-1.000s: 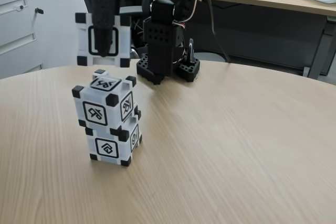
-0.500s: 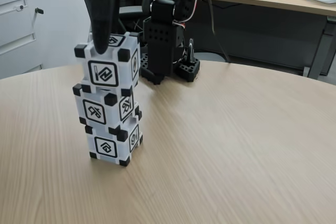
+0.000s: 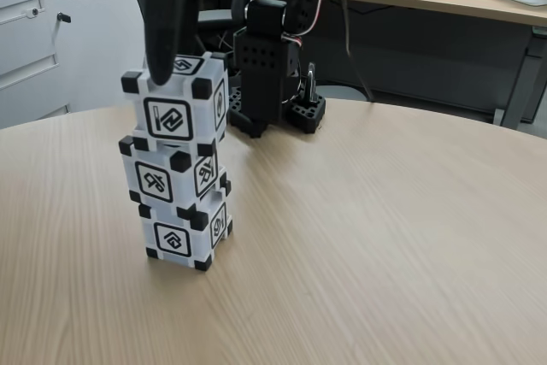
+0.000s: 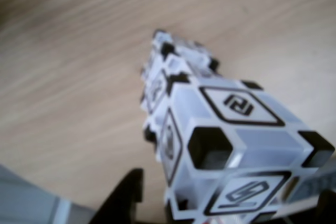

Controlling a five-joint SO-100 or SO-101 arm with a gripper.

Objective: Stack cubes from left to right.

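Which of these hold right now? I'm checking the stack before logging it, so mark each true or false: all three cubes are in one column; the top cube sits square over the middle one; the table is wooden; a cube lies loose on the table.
1. All three cubes are in one column: true. The top cube rests on the middle cube, over the bottom cube.
2. Sits square: false, it is slightly offset.
3. The table is wooden: true.
4. Loose cube: false, all are stacked.
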